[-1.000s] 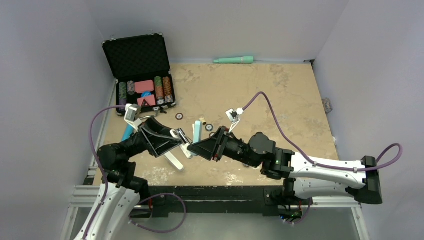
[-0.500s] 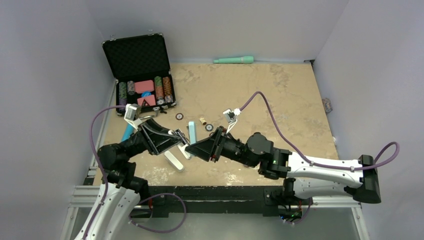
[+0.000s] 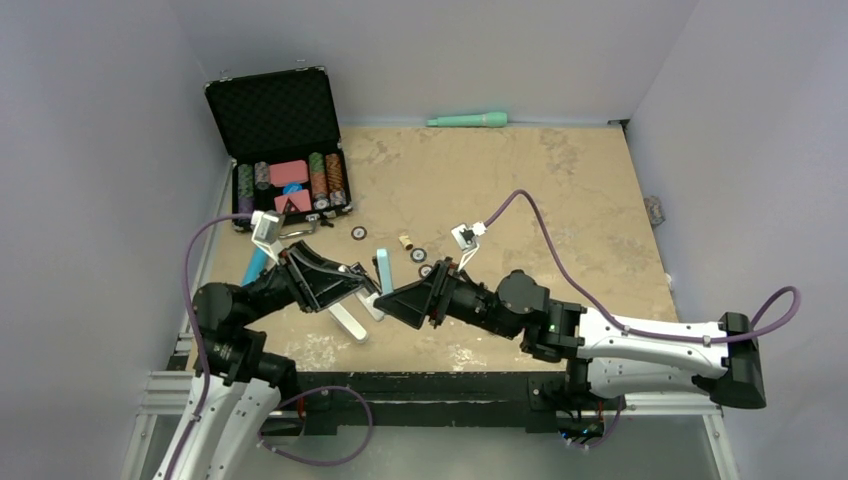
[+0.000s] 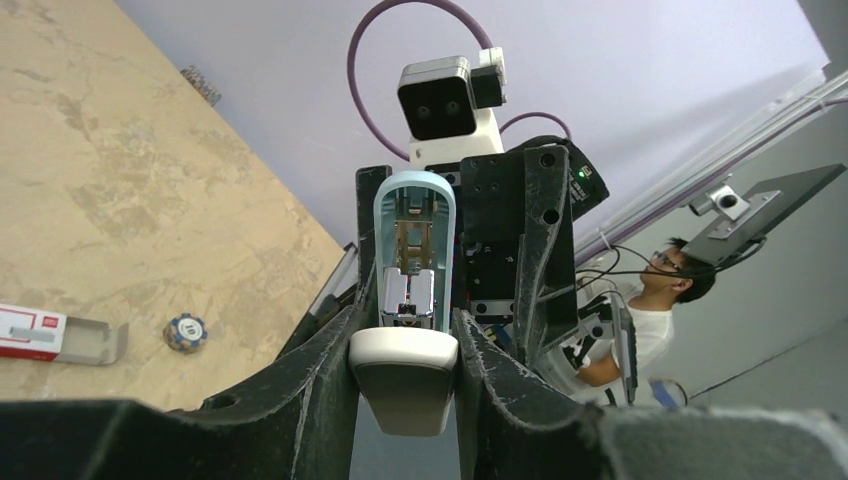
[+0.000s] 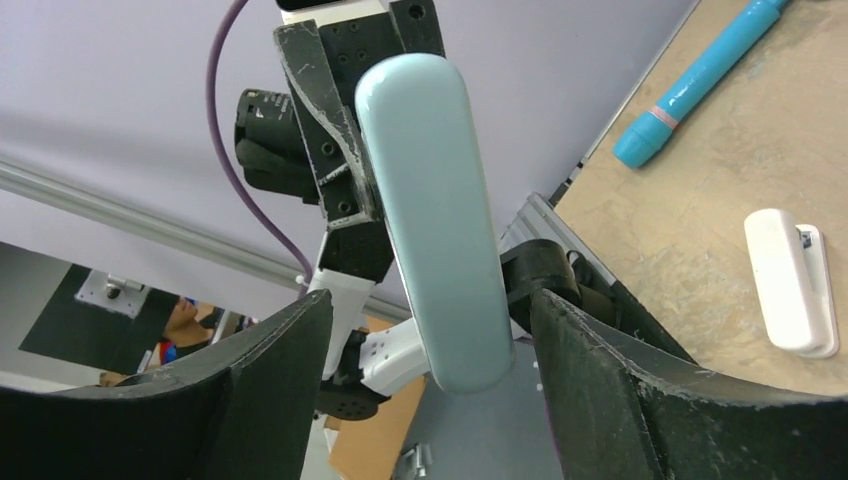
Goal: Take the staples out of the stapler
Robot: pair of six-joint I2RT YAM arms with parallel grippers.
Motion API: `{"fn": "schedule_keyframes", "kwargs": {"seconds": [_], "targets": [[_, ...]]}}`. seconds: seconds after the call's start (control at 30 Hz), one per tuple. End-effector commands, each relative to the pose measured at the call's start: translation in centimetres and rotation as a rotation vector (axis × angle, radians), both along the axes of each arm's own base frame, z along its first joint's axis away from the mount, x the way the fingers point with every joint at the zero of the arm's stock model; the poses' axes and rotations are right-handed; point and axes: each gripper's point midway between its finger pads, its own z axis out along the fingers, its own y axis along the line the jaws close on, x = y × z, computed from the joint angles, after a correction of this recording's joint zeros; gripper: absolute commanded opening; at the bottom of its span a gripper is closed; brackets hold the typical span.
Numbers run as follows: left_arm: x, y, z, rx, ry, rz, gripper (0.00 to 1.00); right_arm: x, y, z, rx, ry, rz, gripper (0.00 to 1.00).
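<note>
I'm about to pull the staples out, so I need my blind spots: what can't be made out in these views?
- Staples: in the left wrist view the stapler shows its magazine end-on; too small to tell if any are loaded.
- Magazine: in the right wrist view the back of the blue lid hides it.
- Stapler base: in the top view the left claw and right claw mostly cover it.

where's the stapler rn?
Top view, near-left of the table: the stapler is held off the surface in the left claw, its blue arm standing inside the open right claw.
</note>
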Motion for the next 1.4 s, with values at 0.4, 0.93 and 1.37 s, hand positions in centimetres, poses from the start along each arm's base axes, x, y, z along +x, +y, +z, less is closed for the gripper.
{"fn": "schedule_keyframes", "kwargs": {"seconds": [0.4,0.93,1.37], "targets": [[0.6,0.8,-4.4,0.281,0.073,0.077,0.0,0.5,-4.7,-2.3,0.038,0.103,-0.097,0.78],[3.8,2.3,-14.9,0.531,0.453,0.186,0.0,0.3,-6.2,-8.0,-0.077,0.192,-0.119,0.68],[4.7,2.2,-20.3,0.655,0.696,0.142,0.0,0.6,-4.0,-10.1,-0.23,0.22,-0.118,0.57]]}}
